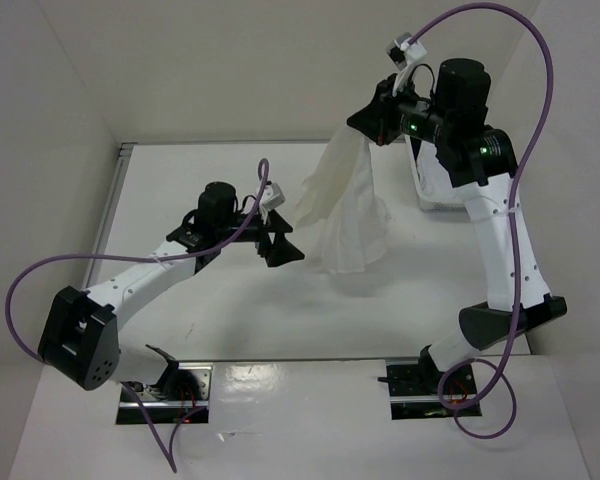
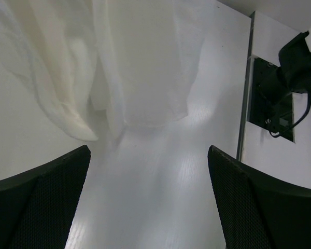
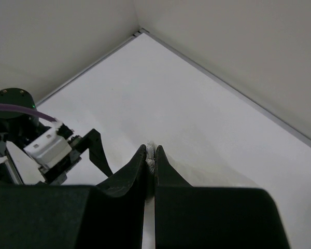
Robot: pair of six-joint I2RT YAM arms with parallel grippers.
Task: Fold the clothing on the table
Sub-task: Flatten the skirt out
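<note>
Skirt [image 1: 350,215] hangs over bench [image 1: 220,310] from clenched right claw [image 3: 150,154], apparently so pleats drop straight; left claw [image 1: 280,240] released, poised near hem.

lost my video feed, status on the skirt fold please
Right gripper shut on the skirt, lifted, hanging over the table. Left gripper open, empty, facing it. Nothing between them.

Bright even overhead light, soft shadows on the table [image 1: 230,300] (faint sheen), near fingers [image 2: 41,207] slightly soft, whites washed out.
</note>
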